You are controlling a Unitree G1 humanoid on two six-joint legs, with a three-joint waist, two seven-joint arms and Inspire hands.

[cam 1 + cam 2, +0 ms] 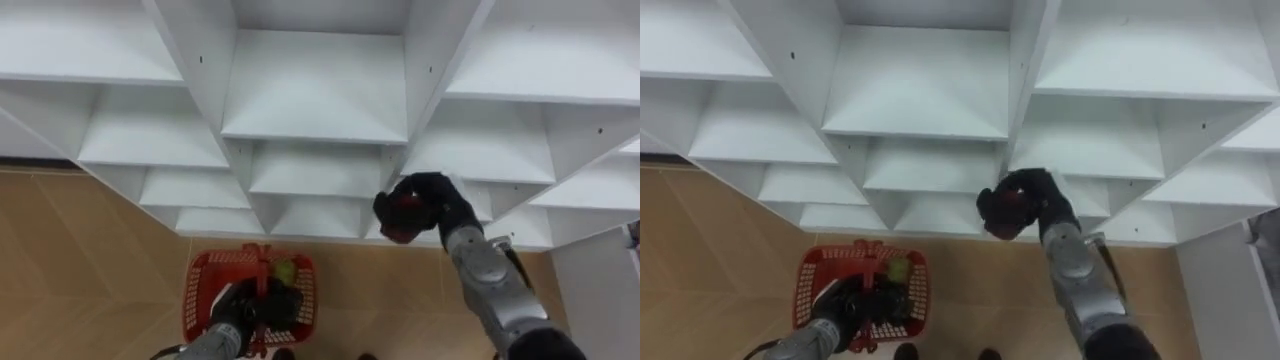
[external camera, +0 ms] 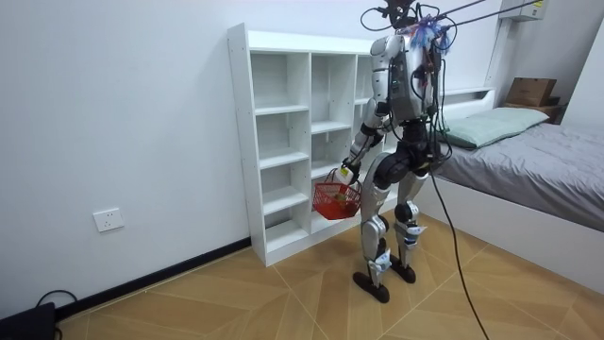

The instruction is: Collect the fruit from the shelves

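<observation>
I stand facing the white closet [image 1: 320,100], whose shelves show nothing on them. My right hand [image 1: 440,205] is raised in front of the lower middle shelves and is shut on a red fruit [image 1: 404,216]. Down at my left, my left hand [image 1: 248,306] is curled round the handle of a red basket [image 1: 200,290]. A green fruit [image 1: 285,270] lies inside the basket. In the room view the basket [image 2: 332,200] hangs at knee height between me and the closet [image 2: 283,142].
Wooden floor [image 1: 80,260] runs under the closet. A bed [image 2: 538,151] with a grey cover stands close behind me on the room view's right. A white panel [image 1: 600,290] rises at the lower right of the left eye view.
</observation>
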